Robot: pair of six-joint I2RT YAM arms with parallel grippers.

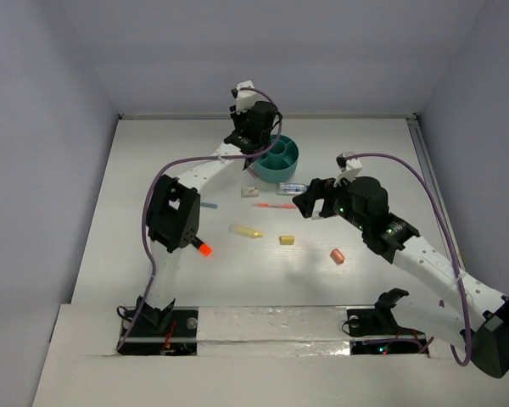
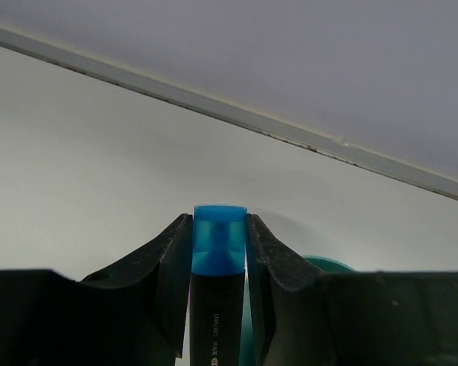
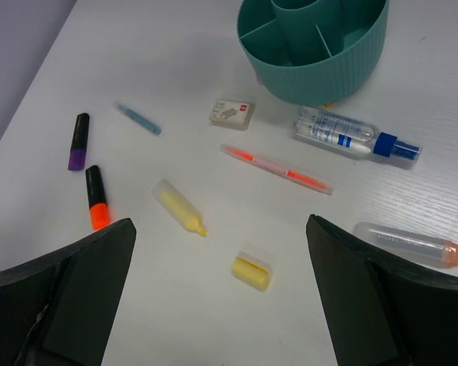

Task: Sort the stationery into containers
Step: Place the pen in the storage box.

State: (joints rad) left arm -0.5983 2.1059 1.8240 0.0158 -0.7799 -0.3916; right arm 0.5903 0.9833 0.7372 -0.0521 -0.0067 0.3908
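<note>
My left gripper (image 1: 254,134) hovers at the left rim of the round teal container (image 1: 278,155), shut on a black marker with a blue cap (image 2: 220,242); teal plastic (image 2: 330,264) shows just below its fingers. My right gripper (image 3: 220,225) stands open above the table. Beneath it lie a yellow highlighter (image 3: 179,207), a yellow cap (image 3: 252,270) and a pink-orange pen (image 3: 275,168). A white eraser (image 3: 231,113), a blue pen (image 3: 137,119), a purple-capped marker (image 3: 78,142), an orange-capped marker (image 3: 97,198) and a blue-capped clear tube (image 3: 355,136) lie around.
A clear tube with an orange tip (image 3: 412,244) lies beside the right finger, and is mostly hidden by the right gripper from above. The back wall edge (image 2: 237,114) runs just beyond the container. The left arm's elbow (image 1: 171,216) hangs over the left part of the table.
</note>
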